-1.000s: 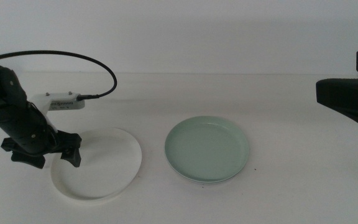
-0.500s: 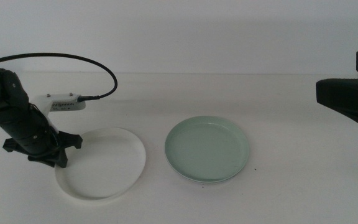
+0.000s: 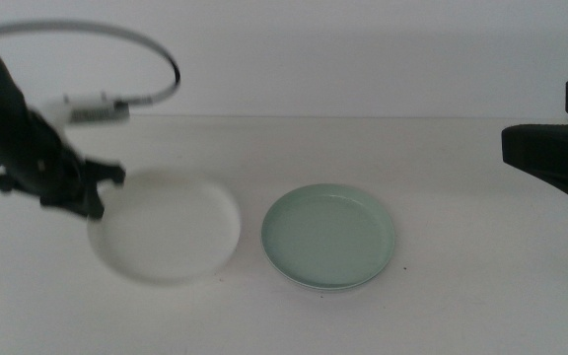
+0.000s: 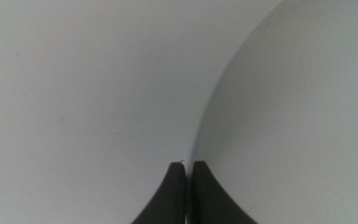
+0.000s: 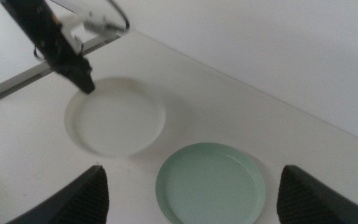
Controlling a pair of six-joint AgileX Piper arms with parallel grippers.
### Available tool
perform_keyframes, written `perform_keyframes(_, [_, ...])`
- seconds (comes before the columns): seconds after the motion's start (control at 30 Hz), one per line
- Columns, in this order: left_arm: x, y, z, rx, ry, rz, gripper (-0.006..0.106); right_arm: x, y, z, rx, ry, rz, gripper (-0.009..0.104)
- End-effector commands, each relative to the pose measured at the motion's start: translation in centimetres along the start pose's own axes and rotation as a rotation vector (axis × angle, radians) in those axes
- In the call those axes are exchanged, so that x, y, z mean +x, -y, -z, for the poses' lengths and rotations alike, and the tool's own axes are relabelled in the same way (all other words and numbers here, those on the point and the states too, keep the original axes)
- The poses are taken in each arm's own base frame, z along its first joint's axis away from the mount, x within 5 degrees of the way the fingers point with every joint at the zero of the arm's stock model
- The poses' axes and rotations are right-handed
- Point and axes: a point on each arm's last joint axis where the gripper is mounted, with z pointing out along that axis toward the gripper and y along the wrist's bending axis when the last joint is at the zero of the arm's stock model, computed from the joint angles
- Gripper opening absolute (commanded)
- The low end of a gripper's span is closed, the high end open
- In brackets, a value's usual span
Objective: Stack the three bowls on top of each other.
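white round matte bowl (image 3: 166,229) hangs by its rim from the left gripper (image 3: 95,202), jaws pinched tight; keep it level, centre over the mint green bowl (image 3: 328,237) further right, lower gently.

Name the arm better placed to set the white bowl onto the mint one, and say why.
Left. The left gripper is shut on the white bowl's rim, beside the mint bowl. The right gripper hangs open above the table, holding nothing.
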Motion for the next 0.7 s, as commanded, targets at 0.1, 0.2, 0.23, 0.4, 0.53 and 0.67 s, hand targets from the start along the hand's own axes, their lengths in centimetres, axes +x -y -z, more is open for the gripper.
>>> perform_keyframes(0.1, [-2.2, 3.5, 3.6, 0.118, 0.052, -0.032, -0.002, 0.0, -0.1, 0.0, -0.002, 0.006, 0.000, 0.086])
perform_keyframes(0.2, [-3.1, 6.0, 3.2, 0.136, 0.061, -0.076, -0.002, 0.0, -0.1, 0.0, -0.002, 0.006, 0.000, 0.086])
perform_keyframes(0.23, [-3.5, 6.9, 2.7, 0.142, 0.060, -0.085, -0.002, 0.0, -0.1, 0.0, -0.002, 0.006, 0.000, 0.086])
perform_keyframes(0.4, [-4.8, 10.7, -0.4, 0.168, 0.010, -0.132, -0.002, 0.0, -0.1, 0.0, -0.002, 0.006, 0.000, 0.086])
perform_keyframes(0.53, [-5.4, 13.5, -2.6, 0.183, -0.005, -0.169, -0.002, 0.0, -0.1, 0.0, -0.002, 0.006, 0.000, 0.086])
perform_keyframes(0.67, [-5.8, 15.4, -4.0, 0.191, 0.013, -0.179, -0.002, 0.0, -0.1, 0.0, -0.002, 0.006, 0.000, 0.086])
